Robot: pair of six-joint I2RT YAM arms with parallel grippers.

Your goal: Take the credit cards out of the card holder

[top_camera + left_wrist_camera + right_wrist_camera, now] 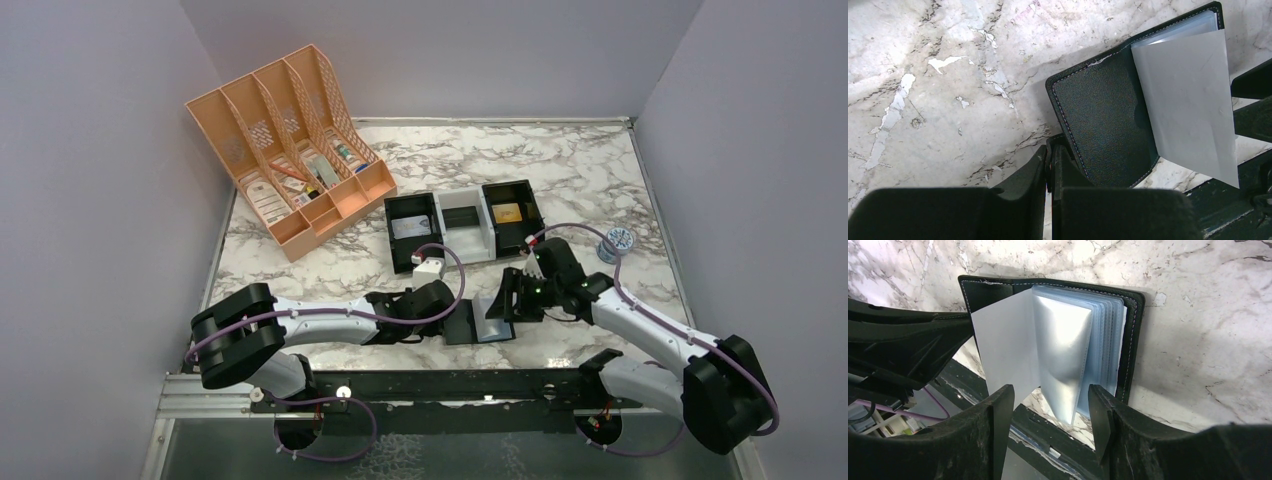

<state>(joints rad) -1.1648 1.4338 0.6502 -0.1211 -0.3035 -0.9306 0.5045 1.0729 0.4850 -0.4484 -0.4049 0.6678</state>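
Card holder lies open on the marble table near the front edge, spread left to right, spine running away from the arm bases. I find the left gripper clenched on its black cover. The right gripper is released, its jaws straddling the clear sleeves.

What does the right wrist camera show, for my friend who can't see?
A black card holder lies open on a marble table, its clear plastic sleeves fanned up. The right gripper, open, frames the sleeves. The left gripper reaches in from the left.
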